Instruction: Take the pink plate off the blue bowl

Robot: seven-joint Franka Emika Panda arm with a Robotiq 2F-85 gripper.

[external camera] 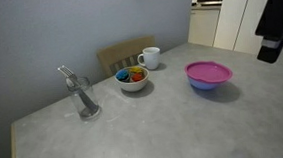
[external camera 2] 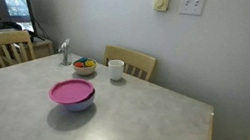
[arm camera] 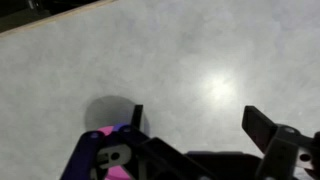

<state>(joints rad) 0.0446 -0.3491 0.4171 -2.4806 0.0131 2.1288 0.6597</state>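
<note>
grey speckled tabletop, pale wall behind with switch plates. the pink plate lies across the mouth of the blue bowl. its rim overhangs the bowl, and only the bowl's lower wall shows in both exterior views.

open room: bare table on all sides of the pair, with a wide clear stretch toward the table's long edge in an exterior view. nearest neighbours are a white mug and a small white bowl with colourful contents, both well apart from the plate, over by the wooden chair. a glass with utensils stands further off again, near the far edge.

arm: a dark arm hangs at the frame edge, above and to one side of the plate, apart from it. in the wrist view the gripper looks down on bare table. its fingers are spread wide with nothing between them. a slice of the pink plate shows low in that view beside one finger, with a dark shadow on the table next to it.
</note>
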